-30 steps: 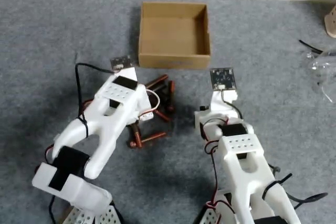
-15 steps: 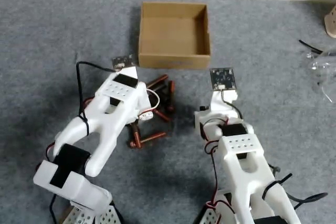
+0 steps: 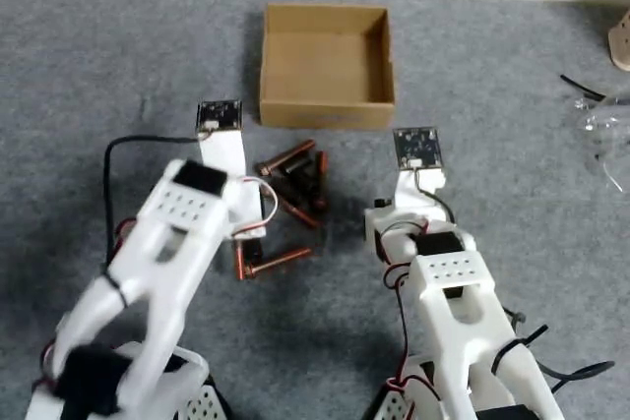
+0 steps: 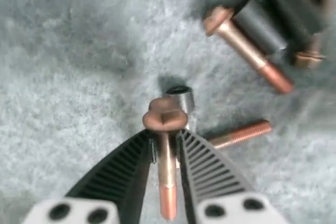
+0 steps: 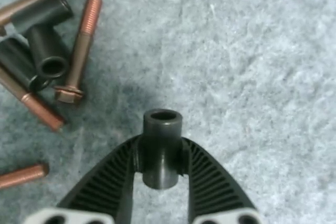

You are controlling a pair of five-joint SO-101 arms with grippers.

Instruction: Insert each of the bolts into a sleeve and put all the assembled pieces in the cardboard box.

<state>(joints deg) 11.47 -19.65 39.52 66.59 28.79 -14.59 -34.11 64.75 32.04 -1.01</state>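
My left gripper [image 4: 167,136] is shut on a copper bolt [image 4: 167,153], gripping its shank, with the hex head pointing away from the wrist. In the high view this bolt [image 3: 239,261] hangs under the left arm, near the loose pile. My right gripper [image 5: 161,144] is shut on a black sleeve [image 5: 163,125], held with its bore facing the camera above bare carpet. Copper bolts and black sleeves [image 3: 295,172] lie mixed in front of the cardboard box [image 3: 327,105], which looks empty. More of that pile [image 5: 50,59] sits beside the right gripper.
A single bolt [image 3: 281,260] lies on the grey carpet near the left arm. A small grey cylinder [image 4: 179,98] lies just beyond the held bolt's head. Clear plastic and cables [image 3: 600,120] lie at the far right edge.
The left arm has lifted almost straight up, carrying a bolt. The right arm has not moved.
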